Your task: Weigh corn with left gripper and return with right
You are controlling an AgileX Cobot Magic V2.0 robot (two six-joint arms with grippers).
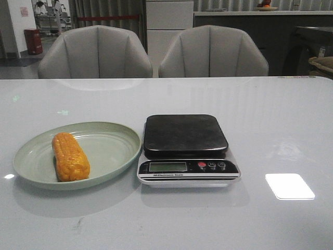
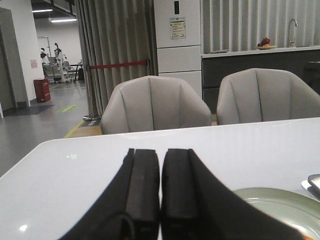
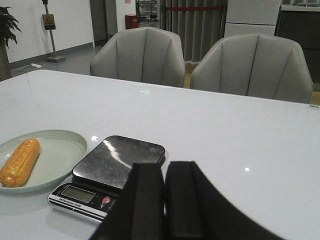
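Left gripper: fingers pressed together, holding nothing. Right gripper: fingers pressed together, holding nothing. Corn: lying on the green plate, just left of the scale. White table.

The left gripper is matte black, with two broad, blocky fingers showing flat rectangular inner faces. The right gripper looks alike: black, thick, squared fingers with sloping outer sides.

Closed right hand short of scale; corn on plate.
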